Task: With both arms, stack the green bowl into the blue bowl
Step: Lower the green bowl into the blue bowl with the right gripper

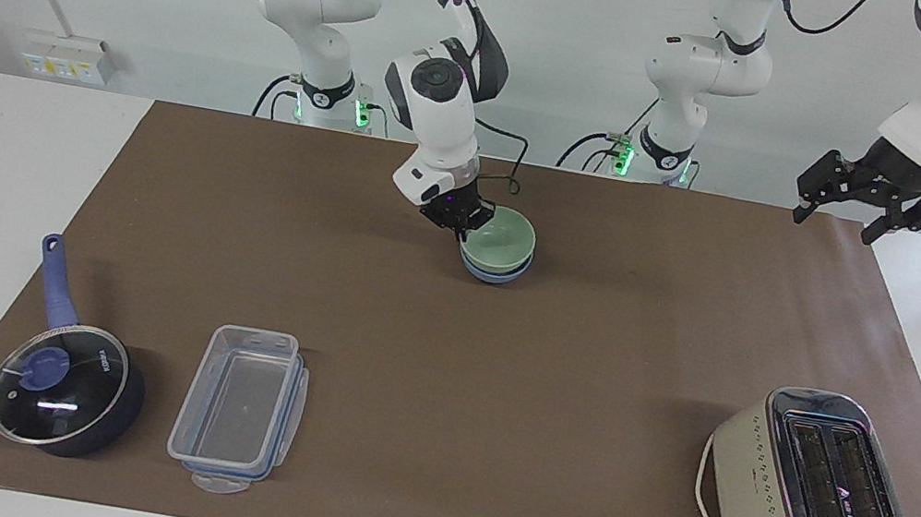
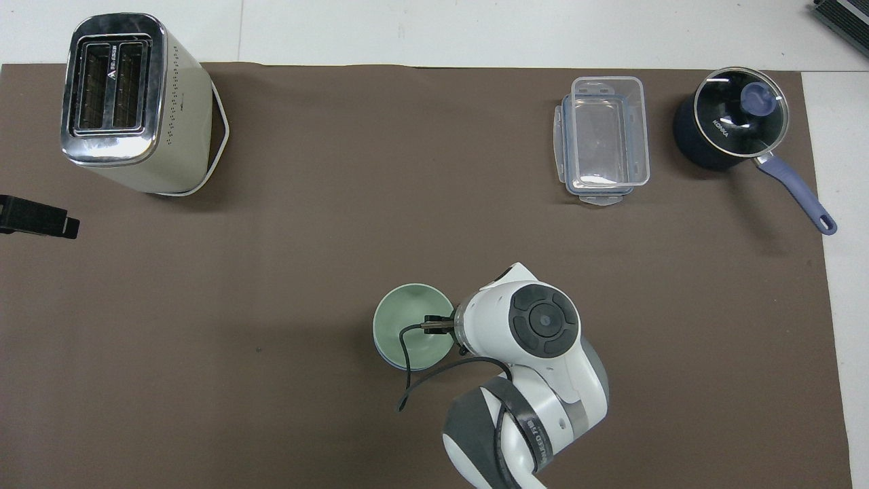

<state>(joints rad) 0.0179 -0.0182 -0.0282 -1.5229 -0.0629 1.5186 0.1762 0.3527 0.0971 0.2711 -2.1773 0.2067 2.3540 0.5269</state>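
Facing view: two white robot arms stand at the top edge of a table covered by a brown mat (image 1: 498, 368). The right gripper (image 1: 461, 219) is low over the middle of the mat, close to the robots' edge, its black fingers pinched tight on the rim of the green bowl (image 1: 503, 239). That pale mint bowl sits nested in the blue bowl (image 1: 492, 273), of which only a thin periwinkle band shows beneath and around it; the blue bowl rests on the mat. Whether the green bowl is fully settled cannot be told. The left gripper (image 1: 869, 198) waits raised in the air above the mat's corner at the left arm's end, its jaws spread wide and holding nothing. Farther from the robots, toward the right arm's end, a dark-blue saucepan (image 1: 67, 389) with a glass lid and a blue handle stands beside a clear plastic container (image 1: 240, 410). At the left arm's end, also farther from the robots than the bowls, a cream and chrome toaster (image 1: 815, 499) stands upright with its slots showing, its white cord looped around it. Seen from overhead, the right arm's wrist covers its gripper, the green bowl (image 2: 409, 322) shows beside it with a black cable crossing its edge, and a sliver of the blue bowl (image 2: 380, 351) peeks out at the rim.
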